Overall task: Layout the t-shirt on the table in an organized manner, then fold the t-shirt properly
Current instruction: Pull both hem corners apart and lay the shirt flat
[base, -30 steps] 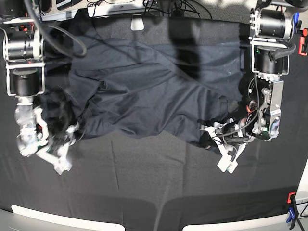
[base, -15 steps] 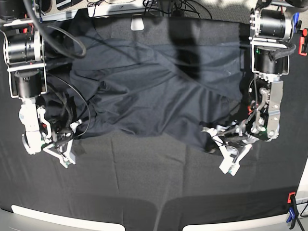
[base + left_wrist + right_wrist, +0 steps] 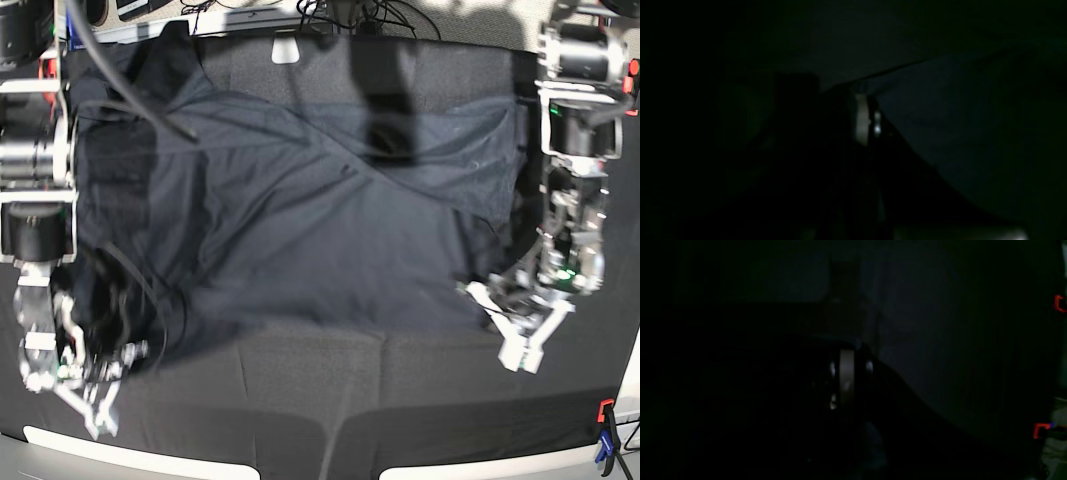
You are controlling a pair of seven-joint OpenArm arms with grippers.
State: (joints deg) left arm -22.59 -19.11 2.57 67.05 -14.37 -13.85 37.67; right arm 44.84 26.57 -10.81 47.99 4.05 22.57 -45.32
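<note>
Gripping t-shirt (image 3: 300,230) edges apparently, both jaws closed, cloth spread across table (image 3: 400,430)

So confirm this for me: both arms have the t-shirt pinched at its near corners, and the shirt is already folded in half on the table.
Not folded. The base view shows the t-shirt spread wide and wrinkled across the table, a single open layer. The rest holds: the left gripper and right gripper are shut at its near corners.
</note>
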